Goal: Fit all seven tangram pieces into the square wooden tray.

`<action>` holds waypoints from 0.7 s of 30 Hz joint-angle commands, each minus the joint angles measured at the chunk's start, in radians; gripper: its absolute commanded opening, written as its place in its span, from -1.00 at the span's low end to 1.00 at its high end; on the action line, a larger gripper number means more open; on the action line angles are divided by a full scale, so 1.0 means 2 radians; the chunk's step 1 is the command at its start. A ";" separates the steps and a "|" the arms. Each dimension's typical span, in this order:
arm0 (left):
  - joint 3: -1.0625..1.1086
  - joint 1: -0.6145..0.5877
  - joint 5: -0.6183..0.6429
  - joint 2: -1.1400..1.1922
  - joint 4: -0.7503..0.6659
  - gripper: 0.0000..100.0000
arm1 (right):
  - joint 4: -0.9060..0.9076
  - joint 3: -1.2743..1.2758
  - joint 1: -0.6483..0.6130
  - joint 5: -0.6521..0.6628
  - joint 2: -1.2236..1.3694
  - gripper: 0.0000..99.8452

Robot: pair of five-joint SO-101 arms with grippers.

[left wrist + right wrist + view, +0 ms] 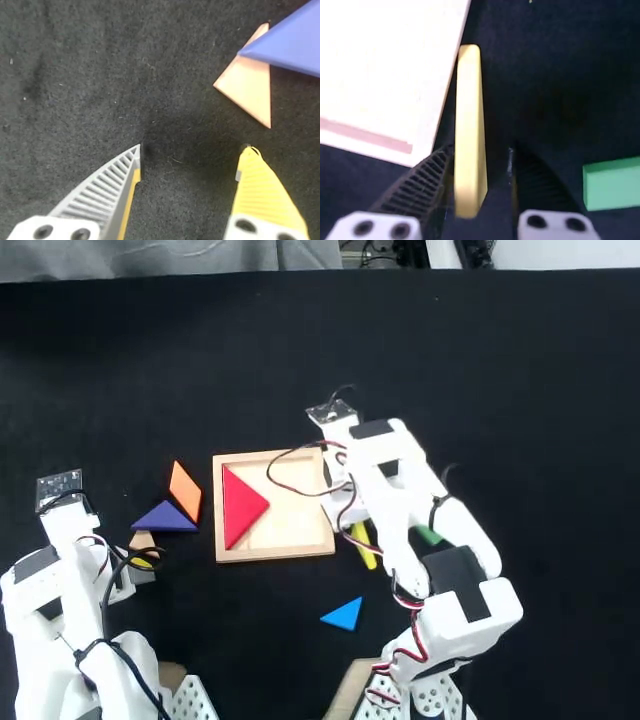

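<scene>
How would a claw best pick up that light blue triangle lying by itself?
Likely from straight above: the light blue triangle lies flat, nothing touching it. Pinch across its wide middle, edge to edge, not a pointed tip, where it could slip.

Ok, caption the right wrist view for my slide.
Right gripper at the yellow piece, on edge beside the tray; green piece nearby.
</scene>
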 commanded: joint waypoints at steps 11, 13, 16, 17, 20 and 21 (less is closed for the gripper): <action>-0.002 -0.003 0.000 -0.009 -0.005 -0.40 | 0.101 -0.111 0.010 0.037 -0.004 -0.96; -0.002 -0.003 0.000 -0.009 -0.005 -0.40 | 0.104 -0.118 0.025 0.040 -0.007 -0.98; -0.002 -0.003 0.000 -0.009 -0.005 -0.40 | 0.142 -0.149 0.041 0.064 -0.032 -0.98; -0.002 -0.003 0.000 -0.009 -0.005 -0.40 | 0.162 -0.165 0.041 0.088 -0.046 -0.98; -0.002 -0.003 0.000 -0.009 -0.005 -0.40 | 0.221 -0.206 0.029 0.202 -0.089 -0.98; -0.002 -0.003 0.000 -0.009 -0.005 -0.40 | 0.236 -0.220 0.022 0.253 -0.097 -0.98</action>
